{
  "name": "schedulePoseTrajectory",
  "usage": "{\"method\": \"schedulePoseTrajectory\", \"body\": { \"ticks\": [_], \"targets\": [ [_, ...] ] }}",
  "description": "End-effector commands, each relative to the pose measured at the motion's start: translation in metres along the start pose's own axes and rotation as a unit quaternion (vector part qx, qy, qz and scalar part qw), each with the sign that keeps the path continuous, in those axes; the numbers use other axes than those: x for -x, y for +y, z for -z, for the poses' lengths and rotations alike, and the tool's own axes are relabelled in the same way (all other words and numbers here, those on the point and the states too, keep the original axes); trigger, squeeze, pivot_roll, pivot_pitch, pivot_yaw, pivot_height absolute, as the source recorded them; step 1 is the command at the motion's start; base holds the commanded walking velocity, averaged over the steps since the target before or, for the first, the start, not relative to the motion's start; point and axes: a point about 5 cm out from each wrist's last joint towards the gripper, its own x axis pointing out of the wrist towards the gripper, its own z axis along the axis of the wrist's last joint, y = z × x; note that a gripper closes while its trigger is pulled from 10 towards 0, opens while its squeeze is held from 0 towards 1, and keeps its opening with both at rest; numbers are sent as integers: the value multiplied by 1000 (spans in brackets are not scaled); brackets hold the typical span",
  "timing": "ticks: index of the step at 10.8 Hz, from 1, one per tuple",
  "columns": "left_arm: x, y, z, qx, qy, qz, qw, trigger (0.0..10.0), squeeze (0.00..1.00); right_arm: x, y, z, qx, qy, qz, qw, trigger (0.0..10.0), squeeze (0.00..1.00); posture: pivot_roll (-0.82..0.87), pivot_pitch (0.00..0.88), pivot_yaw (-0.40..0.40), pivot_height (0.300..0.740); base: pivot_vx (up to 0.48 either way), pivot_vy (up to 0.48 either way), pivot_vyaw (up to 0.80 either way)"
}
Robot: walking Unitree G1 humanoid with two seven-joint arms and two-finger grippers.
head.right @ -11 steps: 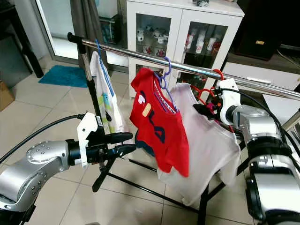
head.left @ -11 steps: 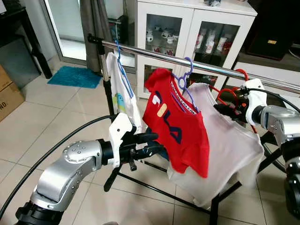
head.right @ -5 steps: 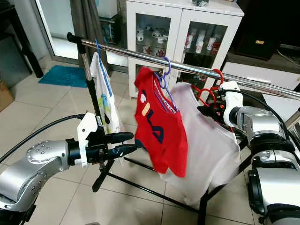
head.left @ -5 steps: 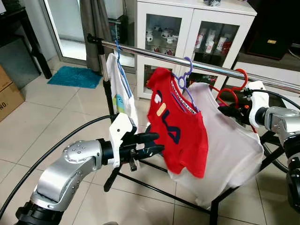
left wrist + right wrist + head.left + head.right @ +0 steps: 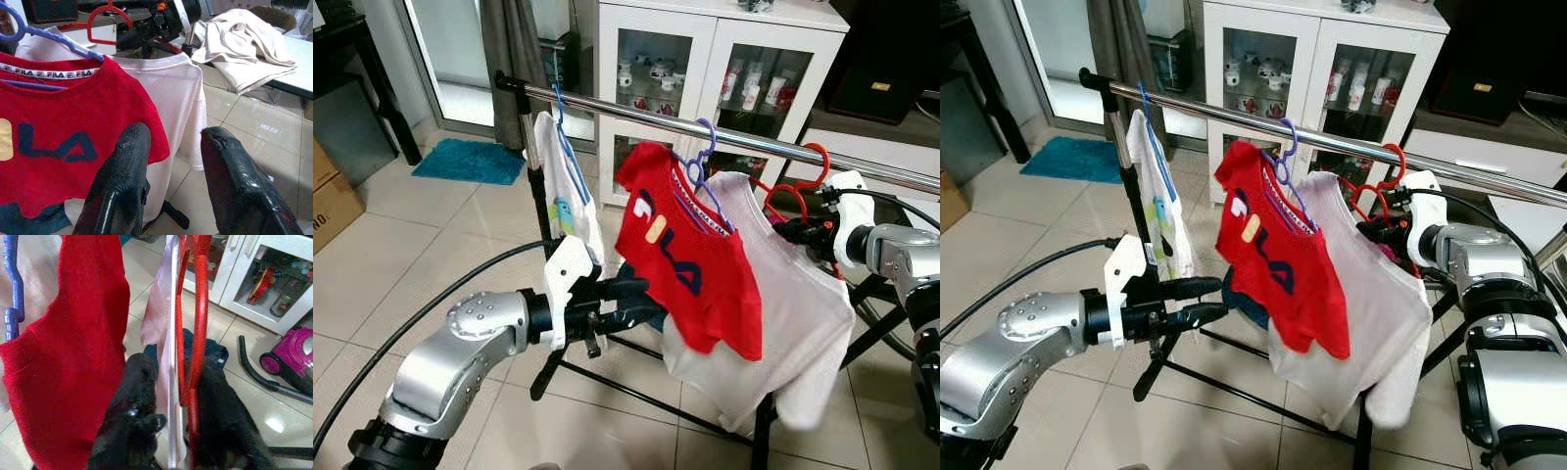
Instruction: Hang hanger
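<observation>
Glossy red plastic hanger, shiny metal rail

Red hanger – white shirt; purple hanger – red shirt, navy lettering

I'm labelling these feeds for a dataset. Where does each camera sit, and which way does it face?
Eye views: on the head, looking down at the rail; both silver arms show.
Left wrist view: along the left gripper toward the red shirt.
Right wrist view: along the right gripper, astride the red hanger.
All share the red shirt and red hanger.
</observation>
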Motion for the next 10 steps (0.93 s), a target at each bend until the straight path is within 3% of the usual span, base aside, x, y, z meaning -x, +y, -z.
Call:
{"method": "schedulePoseTrajectory", "body": {
  "ticks": [1, 6, 9, 10],
  "targets": [
    [0, 3, 0, -5, 6, -1, 1000, 10000, 0, 3, -3, -12, 2, -20, 4, 1000, 0, 0, -9, 0, -4, 740, 0, 0, 0],
    [-2, 17, -4, -23, 4, -23, 999, 10000, 0, 5, 0, -13, -3, -41, -11, 999, 0, 0, -12, 0, -1, 740, 0, 0, 0],
    [-1, 35, -2, -41, 12, -126, 991, 10000, 0, 9, 2, -19, 10, -65, 4, 998, 0, 0, -3, 0, -11, 740, 0, 0, 0],
    [3, 43, -7, -45, -25, -191, 980, 10000, 0, 27, 2, -36, 24, -106, 22, 994, 0, 0, 6, 0, -29, 740, 0, 0, 0]
  ]
}}
